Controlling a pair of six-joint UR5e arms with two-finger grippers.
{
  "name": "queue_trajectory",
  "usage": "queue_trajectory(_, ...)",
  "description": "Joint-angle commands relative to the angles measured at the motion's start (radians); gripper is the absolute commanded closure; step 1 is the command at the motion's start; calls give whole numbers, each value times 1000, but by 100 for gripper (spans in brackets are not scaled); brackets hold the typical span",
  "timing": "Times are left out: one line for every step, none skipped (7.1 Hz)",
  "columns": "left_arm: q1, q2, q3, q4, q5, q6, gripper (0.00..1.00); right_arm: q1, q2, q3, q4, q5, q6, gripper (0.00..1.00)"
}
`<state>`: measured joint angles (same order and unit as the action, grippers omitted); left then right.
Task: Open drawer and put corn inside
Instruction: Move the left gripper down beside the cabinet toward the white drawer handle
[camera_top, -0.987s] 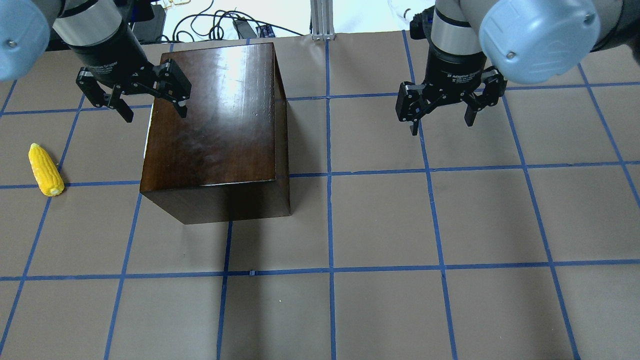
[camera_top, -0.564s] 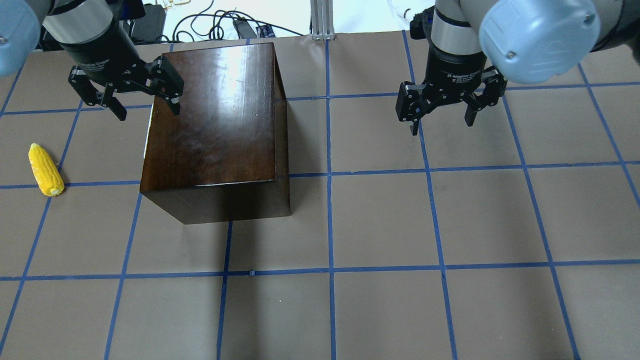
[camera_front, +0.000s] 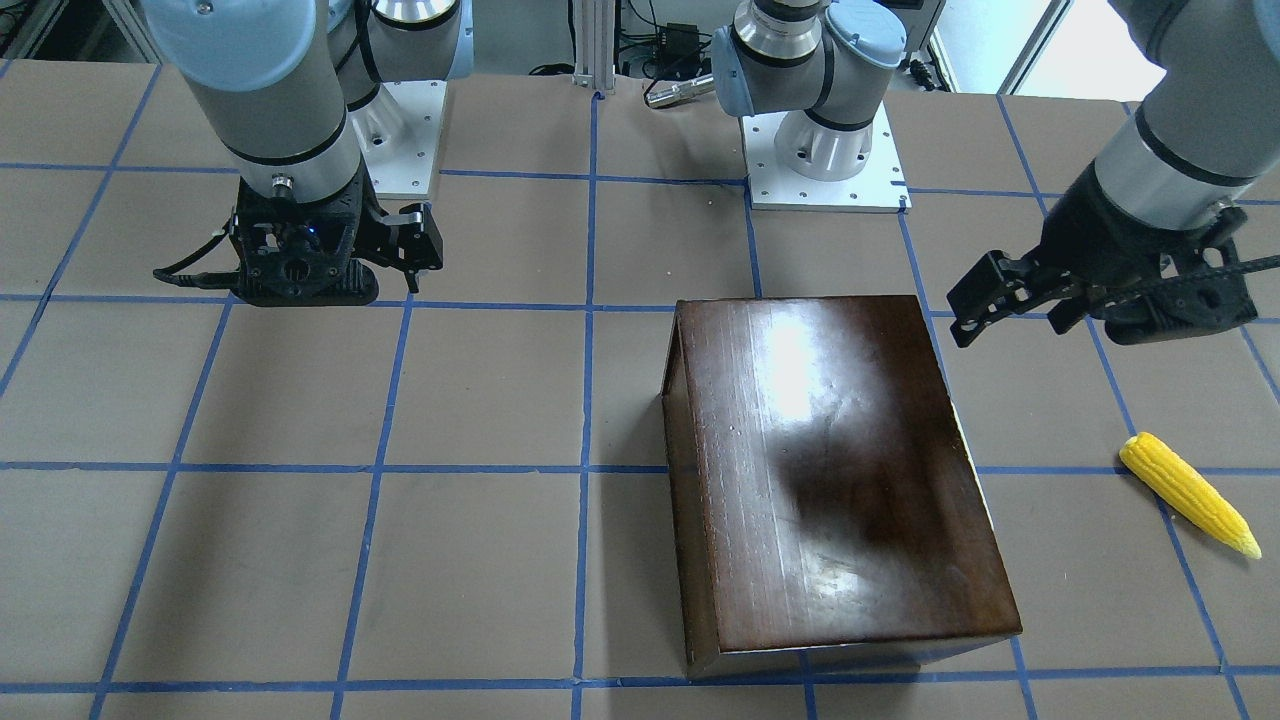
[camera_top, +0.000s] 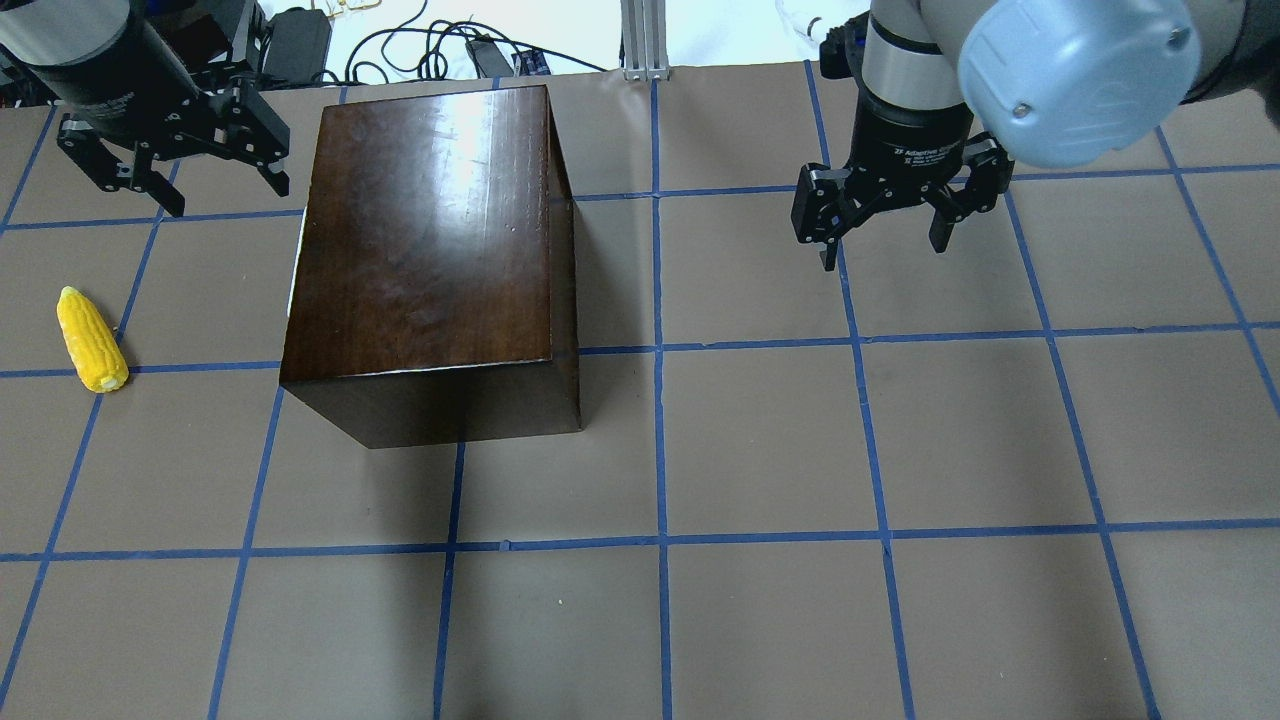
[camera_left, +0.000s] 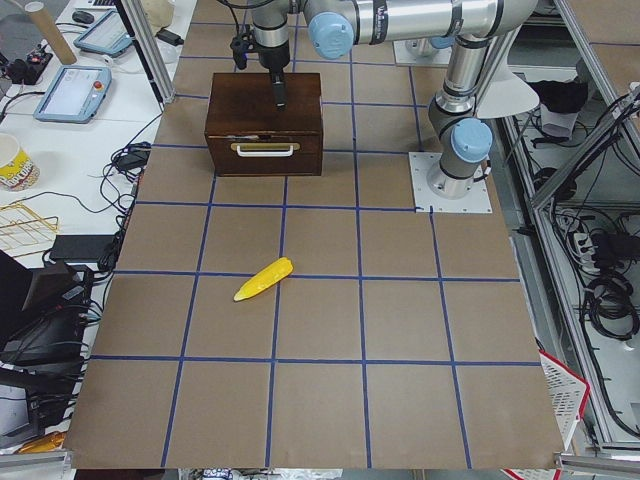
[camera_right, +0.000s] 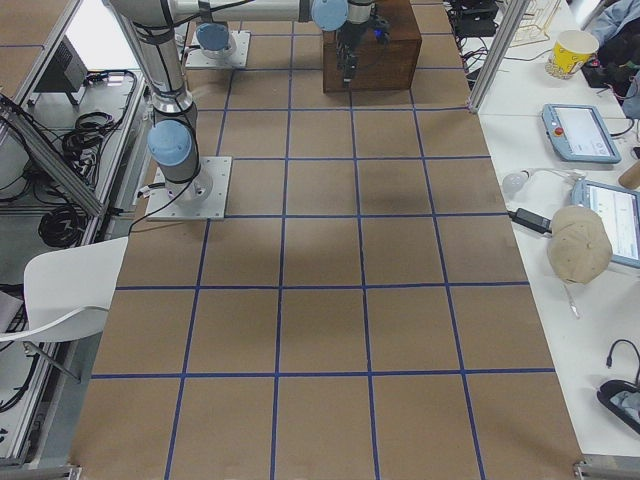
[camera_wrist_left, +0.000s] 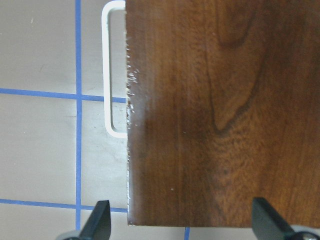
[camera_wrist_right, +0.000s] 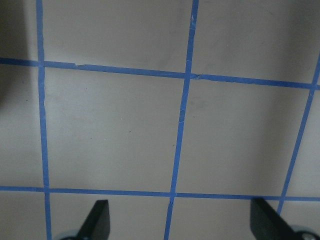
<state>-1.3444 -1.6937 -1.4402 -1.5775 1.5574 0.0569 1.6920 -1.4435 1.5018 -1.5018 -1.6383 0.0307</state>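
Two sets of fingers, both spread wide and empty. Left fingers (camera_top: 272, 172) hang above the box (camera_top: 430, 220), over the top edge on its handle side, at the corner nearest the robot's edge of the desk (camera_top: 800, 450); no contact with the wood is seen. Right fingers (camera_top: 937, 232) hang over bare desk in the right half, toward the robot's edge, well apart from the box.

Drawer (camera_left: 265, 163): pushed fully in, front flush with the box face that looks toward the desk's left end. Handle (camera_wrist_left: 107, 70): pale loop, standing out from that front, untouched.

Box stands in the left half of the desk, nearer the edge opposite the robot than the robot's own.

Corn (camera_top: 90, 340): lies flat on the desk toward the left end, on the handle side of the box, well apart from it and from both sets of fingers.
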Motion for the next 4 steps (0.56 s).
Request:
queue_trajectory(72, -17, 15, 20, -66, 84, 0, 0, 0, 0, 0, 0, 0, 0)
queue_trajectory(138, -38, 15, 39, -159, 116, 0, 0, 0, 0, 0, 0, 0, 0)
queue_trajectory(180, -56, 14, 40, -161, 192, 0, 0, 0, 0, 0, 0, 0, 0)
queue_trajectory(197, -79, 11, 54, -163, 263, 0, 0, 0, 0, 0, 0, 0, 0)
